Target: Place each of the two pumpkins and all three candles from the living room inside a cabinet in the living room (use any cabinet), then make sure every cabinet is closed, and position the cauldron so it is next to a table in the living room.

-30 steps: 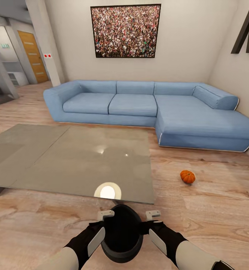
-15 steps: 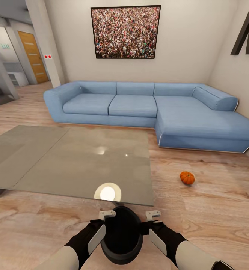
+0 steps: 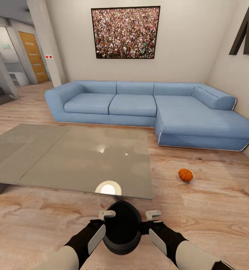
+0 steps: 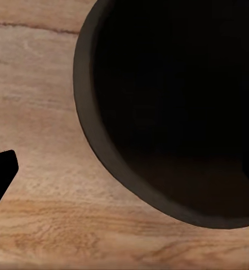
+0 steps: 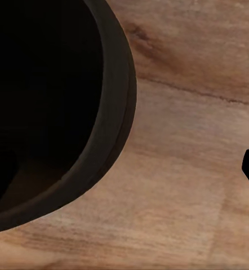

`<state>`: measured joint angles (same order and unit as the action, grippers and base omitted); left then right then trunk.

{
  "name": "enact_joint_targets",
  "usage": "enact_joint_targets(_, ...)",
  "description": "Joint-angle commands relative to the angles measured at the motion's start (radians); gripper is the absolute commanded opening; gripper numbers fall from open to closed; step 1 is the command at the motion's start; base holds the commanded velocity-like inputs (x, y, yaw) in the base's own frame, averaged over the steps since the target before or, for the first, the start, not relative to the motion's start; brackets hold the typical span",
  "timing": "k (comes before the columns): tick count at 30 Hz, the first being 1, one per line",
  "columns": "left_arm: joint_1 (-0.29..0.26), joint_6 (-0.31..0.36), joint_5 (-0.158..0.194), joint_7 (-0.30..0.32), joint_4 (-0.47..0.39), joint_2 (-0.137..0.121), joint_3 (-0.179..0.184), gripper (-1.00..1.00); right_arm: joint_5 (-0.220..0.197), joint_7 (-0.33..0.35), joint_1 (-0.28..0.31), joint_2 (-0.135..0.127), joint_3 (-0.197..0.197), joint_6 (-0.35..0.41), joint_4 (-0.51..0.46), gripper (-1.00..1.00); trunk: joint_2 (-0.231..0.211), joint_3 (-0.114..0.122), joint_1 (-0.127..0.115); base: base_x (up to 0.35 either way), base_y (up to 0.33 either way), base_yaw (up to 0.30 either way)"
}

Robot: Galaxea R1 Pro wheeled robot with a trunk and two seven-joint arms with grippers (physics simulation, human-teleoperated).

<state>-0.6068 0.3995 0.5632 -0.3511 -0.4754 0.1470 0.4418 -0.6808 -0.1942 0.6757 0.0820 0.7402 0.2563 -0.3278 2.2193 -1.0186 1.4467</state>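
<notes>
Compared with 1 second ago, the whole head view is sliding: the cauldron (image 3: 122,227) is sitting slightly higher and smaller between the arms, while the worktop (image 3: 75,159) and the pumpkin (image 3: 185,174) are shifting with the camera rather than moving themselves.

Nearest, the 2 arms are reaching forward on either side of the black cauldron. The left hand (image 3: 106,214) is pressing at the pot's left flank and the right hand (image 3: 153,214) at its right flank, each with a pale fingertip showing beside the rim. Each hand is bracketing the pot rather than closing on it; whether the fingers of each are apart or together, I cannot tell. In the left wrist view the cauldron's dark mouth (image 4: 175,107) is looming above the wooden floor (image 4: 40,214), and in the right wrist view the rim (image 5: 116,107) is curving over the same planks (image 5: 192,185).

Just beyond the cauldron, the worktop's near edge is lying close to it, its glossy top reflecting a round light. To the right, the pumpkin is resting on the floor, well apart from the cauldron and near the worktop's corner. Farther back, a blue corner sofa (image 3: 147,107) is running along the wall, with a framed crowd picture (image 3: 126,32) hanging above it.
</notes>
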Motion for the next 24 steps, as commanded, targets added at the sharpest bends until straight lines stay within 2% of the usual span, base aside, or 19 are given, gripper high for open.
enact_joint_targets(1,-0.001,0.002,0.011,-0.009,-0.002,-0.001,0.008,1.0,-0.009,-0.008,0.001,-0.001,0.008,0.003,-0.002,1.0,0.0,-0.001,0.0,-0.102,0.0,0.0)
enact_joint_targets(6,-0.001,0.002,0.011,-0.009,-0.002,-0.001,0.008,1.0,-0.009,-0.005,0.001,-0.001,0.008,0.003,-0.002,1.0,0.0,-0.001,0.0,-0.22,0.0,0.0)
enact_joint_targets(14,-0.001,0.001,0.009,-0.01,-0.025,-0.001,0.008,1.0,-0.009,-0.002,0.001,-0.001,0.008,0.003,-0.002,1.0,0.0,-0.001,0.0,-0.031,0.0,0.0)
enact_joint_targets(24,-0.001,0.017,0.008,-0.009,-0.049,-0.001,0.007,1.0,-0.008,-0.002,0.001,-0.001,0.008,0.001,-0.003,1.0,-0.07,0.03,-0.039,-0.001,0.0,0.0)
